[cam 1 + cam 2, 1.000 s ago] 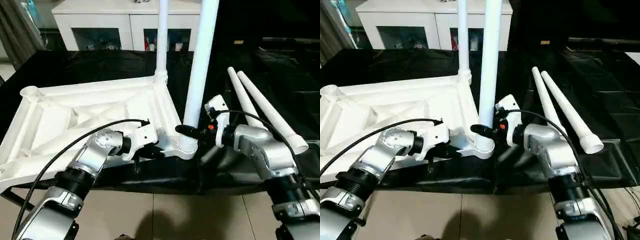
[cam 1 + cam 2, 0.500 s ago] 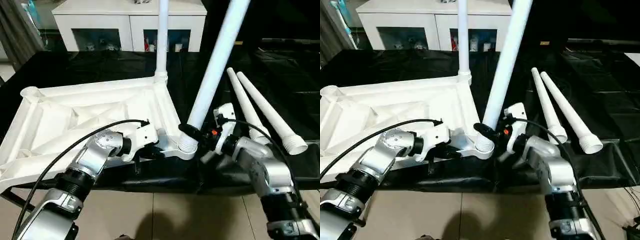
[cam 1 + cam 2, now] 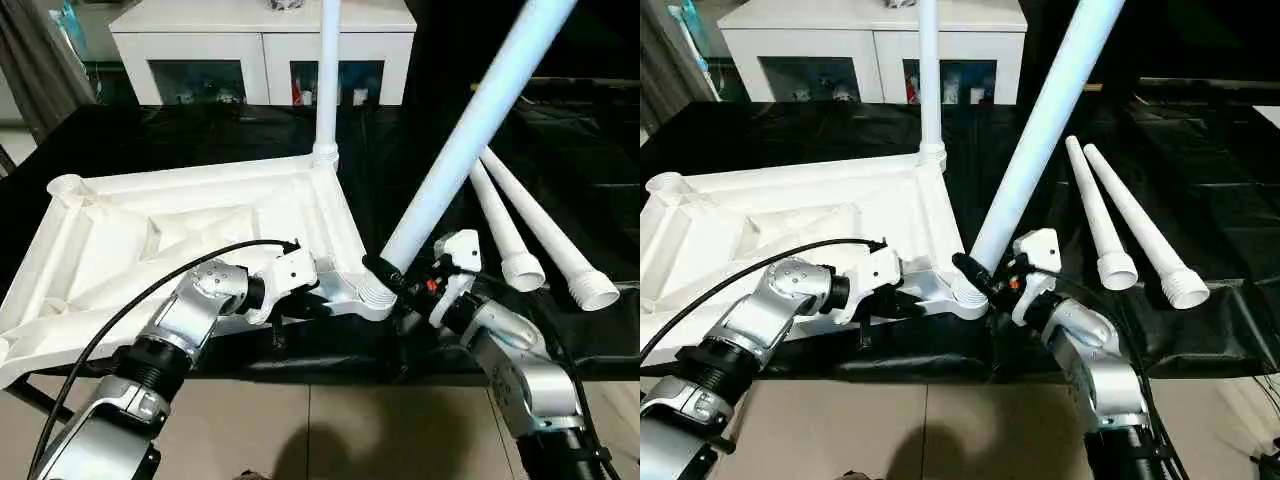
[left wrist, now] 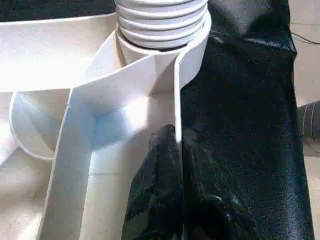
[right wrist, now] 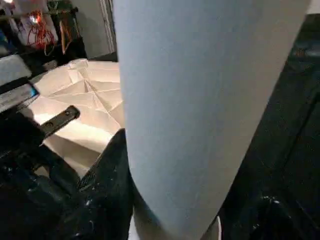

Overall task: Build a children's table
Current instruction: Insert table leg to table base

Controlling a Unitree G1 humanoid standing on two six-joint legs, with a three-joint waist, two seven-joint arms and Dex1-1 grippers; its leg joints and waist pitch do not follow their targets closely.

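Leg (image 3: 470,130) in right tool (image 3: 392,278), upright a second ago, now tilted steeply right; forearm dropped lower.

The left gripper (image 3: 318,305) reached forward with its fingers pinched together. The right gripper (image 3: 392,280) angled in from the right, its black fingers (image 3: 973,272) clasped half-wide.

White table top (image 3: 200,225), white legs (image 3: 470,130), black cloth (image 3: 150,140), silver forearms (image 3: 185,320)
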